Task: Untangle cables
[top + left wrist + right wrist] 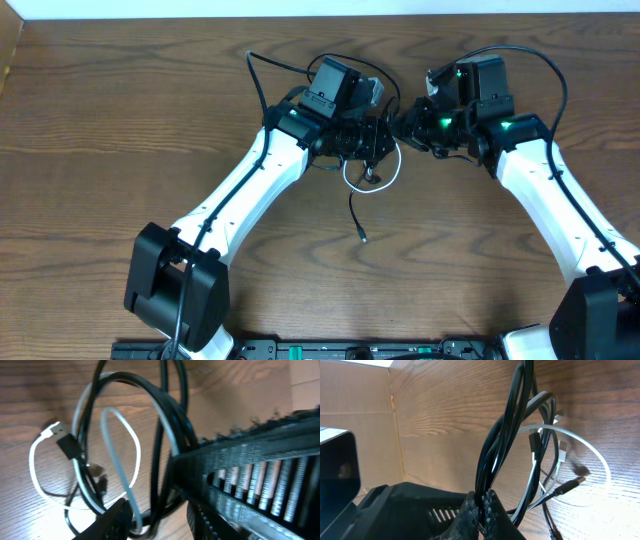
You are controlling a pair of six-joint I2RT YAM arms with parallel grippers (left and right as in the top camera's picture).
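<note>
right gripper (485, 506) clamped on black cable (491, 455) | left gripper (157, 510) astride tangle (161, 435), grip unclear | separate slowly, freeing white cable (137, 457)

Wood-grain table (100, 120), black cable (352, 215) tail and white cable (349, 182) loop on it

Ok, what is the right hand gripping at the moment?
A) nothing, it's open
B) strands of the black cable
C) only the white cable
B: the right wrist view shows the right hand shut on several strands of the black cable.
</note>
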